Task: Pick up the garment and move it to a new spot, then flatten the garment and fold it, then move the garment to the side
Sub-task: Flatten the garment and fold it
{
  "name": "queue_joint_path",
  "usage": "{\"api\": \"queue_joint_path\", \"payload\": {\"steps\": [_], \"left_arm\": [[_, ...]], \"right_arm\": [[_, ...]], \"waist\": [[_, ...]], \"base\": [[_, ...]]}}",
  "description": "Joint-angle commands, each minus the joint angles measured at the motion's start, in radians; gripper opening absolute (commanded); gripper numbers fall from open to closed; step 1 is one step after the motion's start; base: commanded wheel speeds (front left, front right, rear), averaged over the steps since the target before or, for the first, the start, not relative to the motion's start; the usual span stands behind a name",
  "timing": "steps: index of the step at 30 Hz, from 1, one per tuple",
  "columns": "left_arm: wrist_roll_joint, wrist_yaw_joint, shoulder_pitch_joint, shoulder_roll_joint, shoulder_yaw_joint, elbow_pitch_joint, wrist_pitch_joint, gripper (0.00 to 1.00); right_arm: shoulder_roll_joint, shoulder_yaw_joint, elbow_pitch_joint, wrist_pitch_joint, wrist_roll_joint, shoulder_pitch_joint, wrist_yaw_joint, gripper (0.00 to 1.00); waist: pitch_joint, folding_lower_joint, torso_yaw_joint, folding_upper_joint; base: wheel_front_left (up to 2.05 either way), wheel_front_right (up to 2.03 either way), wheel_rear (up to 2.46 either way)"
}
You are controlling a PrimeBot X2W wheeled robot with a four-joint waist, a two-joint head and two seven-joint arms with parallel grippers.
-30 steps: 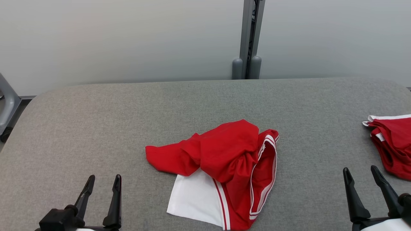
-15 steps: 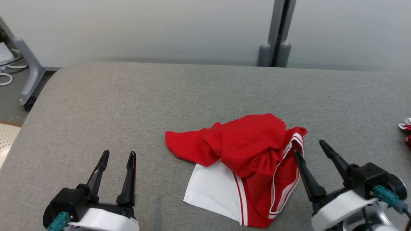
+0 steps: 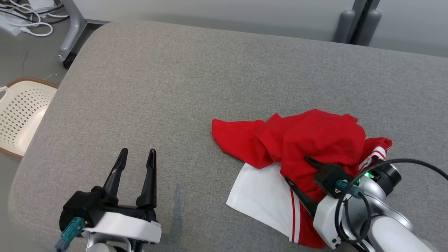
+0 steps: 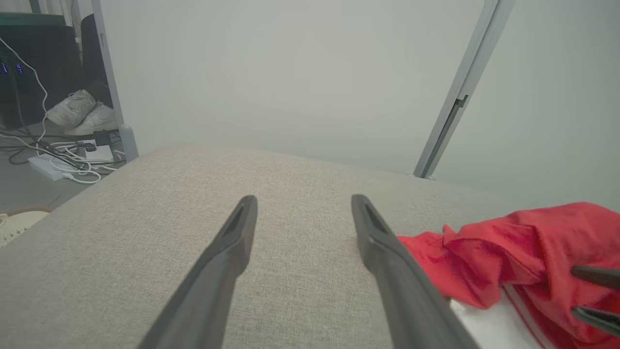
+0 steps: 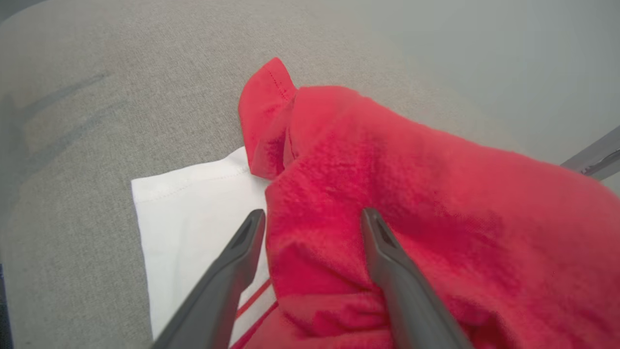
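The garment (image 3: 315, 136) is a crumpled red piece with a white panel and white stripes, lying right of centre on the grey padded table (image 3: 168, 80). My right gripper (image 3: 297, 170) hangs open over its near red folds, one finger over the red cloth and the other by the white panel's edge. In the right wrist view the open right gripper (image 5: 312, 213) straddles a red fold of the garment (image 5: 416, 184). My left gripper (image 3: 137, 154) stands open above bare table, well left of the garment. The left wrist view shows the left gripper (image 4: 304, 199) open, with the garment (image 4: 523, 242) at its right.
A cream perforated basket (image 3: 21, 112) sits on the floor beyond the table's left edge. Cables (image 3: 31, 21) and a castored frame leg (image 3: 71, 38) lie at the far left. A grey post (image 3: 355, 21) stands behind the table. Shoes (image 4: 82, 111) rest on the floor.
The head camera has swung left and down. My right gripper has come in from the right and now hovers over the garment. The left gripper stays open, about where it was.
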Motion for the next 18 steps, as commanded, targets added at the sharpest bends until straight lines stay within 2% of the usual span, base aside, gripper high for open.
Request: {"api": "queue_joint_path", "payload": {"steps": [1, 2, 3, 12, 18], "left_arm": [[0.008, -0.006, -0.026, -0.002, 0.007, 0.005, -0.007, 1.0], [0.009, -0.007, -0.026, -0.004, 0.008, 0.01, -0.009, 1.0], [0.008, -0.009, -0.03, -0.009, 0.009, 0.013, -0.009, 1.0], [0.019, -0.018, -0.037, -0.018, 0.028, 0.022, -0.015, 1.0], [0.029, -0.021, -0.04, -0.015, 0.037, 0.019, -0.017, 1.0]], "right_arm": [[-0.008, 0.002, 0.018, 0.021, 0.006, -0.023, 0.0, 0.99], [-0.008, 0.0, 0.025, 0.026, 0.013, -0.028, 0.0, 0.34], [-0.007, -0.006, 0.031, 0.027, 0.017, -0.033, 0.0, 0.0], [0.048, -0.122, 0.035, -0.044, 0.041, -0.023, 0.0, 0.0], [0.099, -0.253, 0.025, -0.087, 0.035, -0.001, 0.0, 0.0]], "waist": [[0.01, 0.0, 0.006, 0.0], [0.012, 0.0, 0.006, 0.0], [0.014, 0.0, 0.005, 0.0], [0.016, 0.0, -0.022, 0.0], [0.016, 0.0, -0.047, 0.0]], "base": [[0.0, 0.0, 0.0], [0.0, 0.0, 0.0], [0.0, 0.0, 0.0], [0.0, 0.0, 0.0], [0.0, 0.0, 0.0]]}}
